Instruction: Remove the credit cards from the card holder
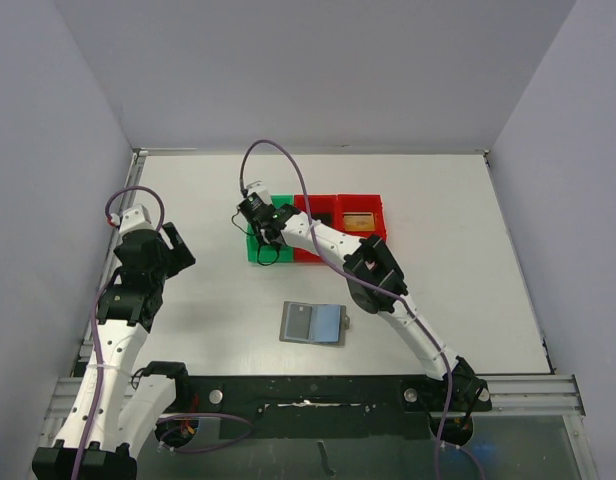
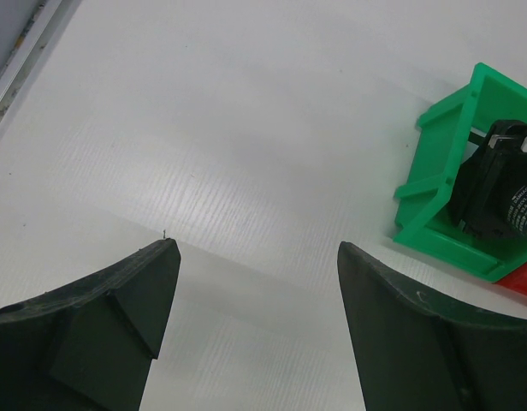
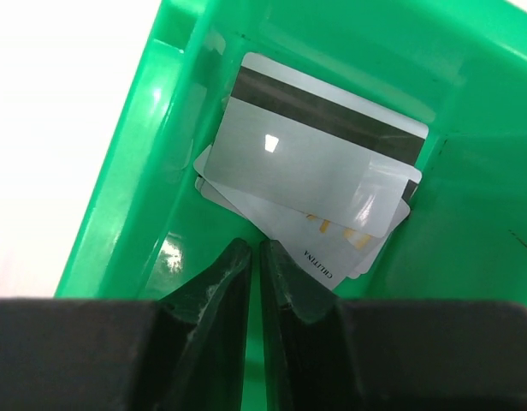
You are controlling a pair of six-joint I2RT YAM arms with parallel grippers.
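The card holder (image 1: 313, 322) lies opened flat on the table, dark grey on its left half and bluish-grey on its right. Several credit cards (image 3: 315, 163) lie stacked in the green bin (image 3: 135, 197); the top one is silvery-grey with a dark stripe. My right gripper (image 3: 255, 244) hangs inside that bin just in front of the cards, jaws shut to a thin slit with nothing in them. In the top view the right gripper (image 1: 256, 232) sits over the green bin (image 1: 284, 205). My left gripper (image 2: 257, 248) is open and empty above bare table at the left (image 1: 178, 245).
Red bins (image 1: 360, 203) adjoin the green one on its right; one holds a brownish card-like item (image 1: 359, 220). The green bin (image 2: 443, 171) also shows at the right edge of the left wrist view. Grey walls enclose the table on three sides.
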